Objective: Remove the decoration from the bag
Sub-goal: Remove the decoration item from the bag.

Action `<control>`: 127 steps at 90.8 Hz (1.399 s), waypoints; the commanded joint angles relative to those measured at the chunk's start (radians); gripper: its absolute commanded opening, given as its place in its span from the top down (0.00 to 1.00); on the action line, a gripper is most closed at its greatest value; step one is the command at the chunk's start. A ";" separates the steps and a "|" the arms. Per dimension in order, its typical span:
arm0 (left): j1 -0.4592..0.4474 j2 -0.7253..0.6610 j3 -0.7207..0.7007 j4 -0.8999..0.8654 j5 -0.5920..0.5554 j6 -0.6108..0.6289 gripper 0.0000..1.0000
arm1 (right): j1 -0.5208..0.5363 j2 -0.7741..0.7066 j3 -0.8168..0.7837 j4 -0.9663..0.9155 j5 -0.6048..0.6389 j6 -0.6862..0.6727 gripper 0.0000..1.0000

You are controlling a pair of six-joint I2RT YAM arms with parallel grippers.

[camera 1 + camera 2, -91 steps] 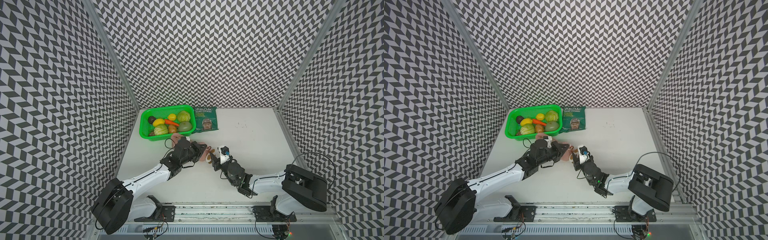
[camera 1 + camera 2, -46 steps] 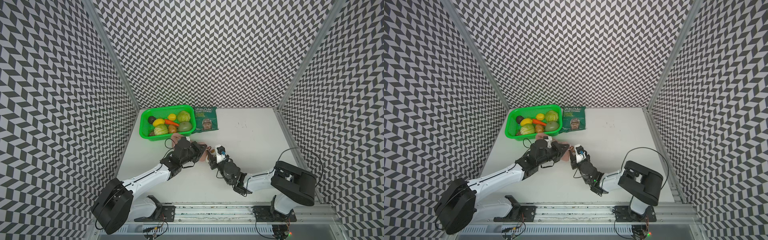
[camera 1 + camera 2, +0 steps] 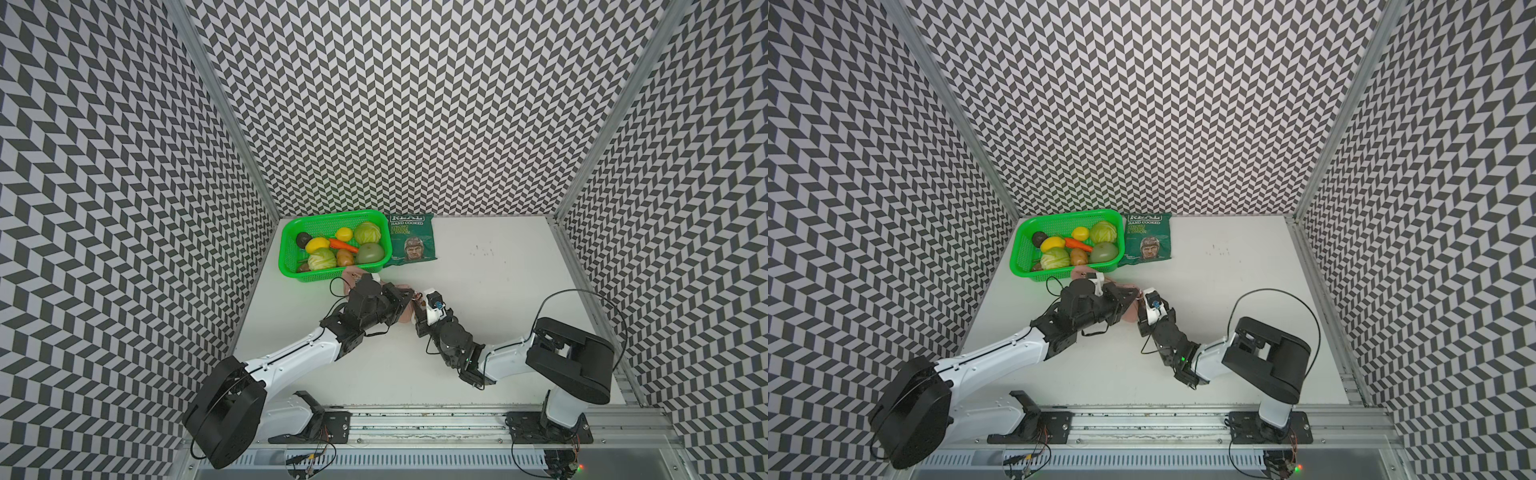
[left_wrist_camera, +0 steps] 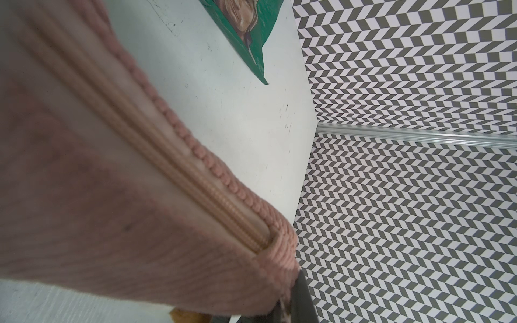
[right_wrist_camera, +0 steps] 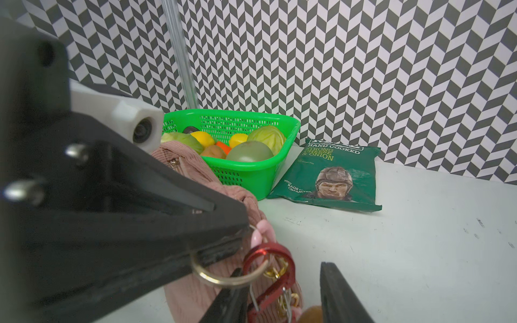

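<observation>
White surface [image 3: 478,332]: carries the basket and the crisp packet. Green basket [image 3: 332,276]: far left corner, filled with toy fruit and vegetables. Dark green crisp packet [image 3: 411,243]: flat, just beside the basket. The bag [image 4: 98,223]: pink ribbed pouch, held up by the left hand just in front of the basket and largely covered by the left arm in both top views; the zipper runs along its upper edge. Left hand [image 5: 243,226]: clenched on the end of the bag, beside a gold ring [image 5: 215,281]. Right hand [image 5: 281,268]: released, its fingers [image 5: 335,296] standing apart on either side of the hardware at the bag's end. Red clasp [image 5: 289,263]: hooked through the gold ring. The decoration [image 5: 309,314]: hanging at the bag's end between the two hands; only a brown scrap shows, between the right hand's fingers.
</observation>
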 commanded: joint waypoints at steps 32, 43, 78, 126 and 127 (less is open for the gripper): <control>-0.006 -0.019 0.035 0.013 -0.009 0.007 1.00 | 0.007 0.017 0.004 0.057 0.015 -0.010 0.70; -0.006 -0.019 0.035 0.013 -0.011 0.006 1.00 | 0.007 0.014 0.003 0.057 0.013 -0.009 0.75; -0.006 -0.021 0.034 0.011 -0.014 0.006 1.00 | 0.005 -0.012 -0.009 0.051 0.007 0.007 0.87; -0.006 -0.031 0.029 0.004 -0.023 0.006 1.00 | -0.007 -0.052 -0.044 0.001 0.046 0.180 0.96; -0.006 -0.032 0.028 0.004 -0.023 0.006 1.00 | -0.008 -0.053 -0.044 0.000 0.048 0.186 0.96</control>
